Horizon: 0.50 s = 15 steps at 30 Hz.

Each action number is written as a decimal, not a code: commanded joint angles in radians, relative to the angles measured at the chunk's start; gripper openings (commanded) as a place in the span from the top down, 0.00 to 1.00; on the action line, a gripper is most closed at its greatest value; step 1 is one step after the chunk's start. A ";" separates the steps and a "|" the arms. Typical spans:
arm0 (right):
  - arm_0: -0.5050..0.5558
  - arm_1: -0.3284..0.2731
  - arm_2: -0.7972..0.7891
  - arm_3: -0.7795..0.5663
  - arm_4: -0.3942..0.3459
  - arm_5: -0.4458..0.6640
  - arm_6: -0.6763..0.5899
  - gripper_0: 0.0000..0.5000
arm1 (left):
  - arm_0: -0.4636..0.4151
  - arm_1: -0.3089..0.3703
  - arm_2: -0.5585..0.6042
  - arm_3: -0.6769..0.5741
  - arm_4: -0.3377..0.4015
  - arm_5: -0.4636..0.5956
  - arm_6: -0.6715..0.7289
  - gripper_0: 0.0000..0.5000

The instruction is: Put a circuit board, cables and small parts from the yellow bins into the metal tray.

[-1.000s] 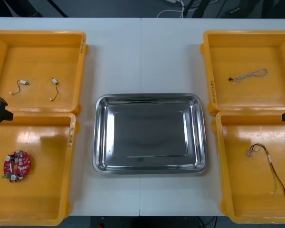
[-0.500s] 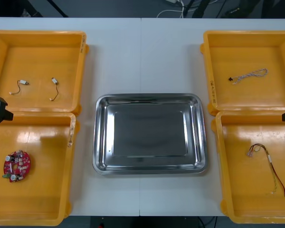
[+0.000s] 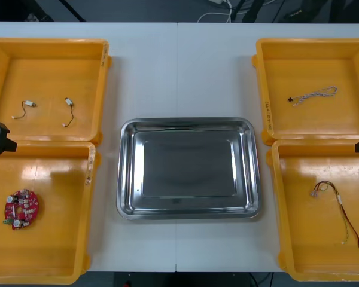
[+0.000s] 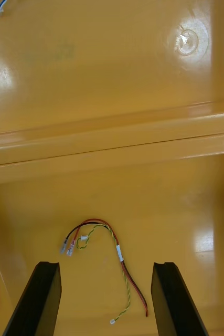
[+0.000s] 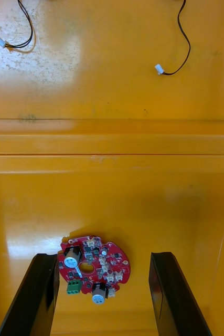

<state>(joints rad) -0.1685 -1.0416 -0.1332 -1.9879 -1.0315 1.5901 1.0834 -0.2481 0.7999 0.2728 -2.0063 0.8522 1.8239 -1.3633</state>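
**A:** While both grippers hang with fingers spread and nothing in them, which piece would you lift first?

**B:** The round red circuit board [image 5: 93, 268]. It lies flat on the floor of the near left yellow bin [image 3: 54, 239]. The left gripper [image 5: 104, 257] is over the edge between the two left bins, and its fingers [image 5: 38, 294] stand apart.

**A:** How will it handle?

**B:** Stiff and light, I'd judge, but delicate on top, where a small can, a green terminal block and white sockets stick up. Pinch across the bare rim, not on those parts.

**A:** And the other side?

**B:** The right gripper [image 4: 106, 265] is likewise wide open over the near right bin [image 3: 305, 239]. The red and yellow cable [image 4: 117, 252] lies loose on the near side of its fingers. It looks limp and very light, so it will likely droop and could slip. I'd nip it at the white sleeve where the strands are bound together.

**A:** And the rest?

**B:** The metal tray [image 3: 188, 122] sits bare between the bins. The black cables [image 3: 67, 111] and the twisted blue and white cable [image 3: 314, 94] lie in the far bins.
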 commanded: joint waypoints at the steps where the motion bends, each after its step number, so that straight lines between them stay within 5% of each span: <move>1: 0.011 -0.043 -0.035 -0.023 -0.007 0.005 0.030 0.00 | 0.010 0.045 0.028 -0.031 -0.009 -0.011 -0.043 0.00; 15: 0.011 -0.043 -0.035 -0.023 -0.007 0.005 0.030 0.00 | 0.010 0.045 0.028 -0.031 -0.009 -0.011 -0.043 0.00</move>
<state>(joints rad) -0.1685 -1.0416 -0.1332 -1.9879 -1.0315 1.5901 1.0834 -0.2481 0.7999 0.2728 -2.0063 0.8522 1.8239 -1.3633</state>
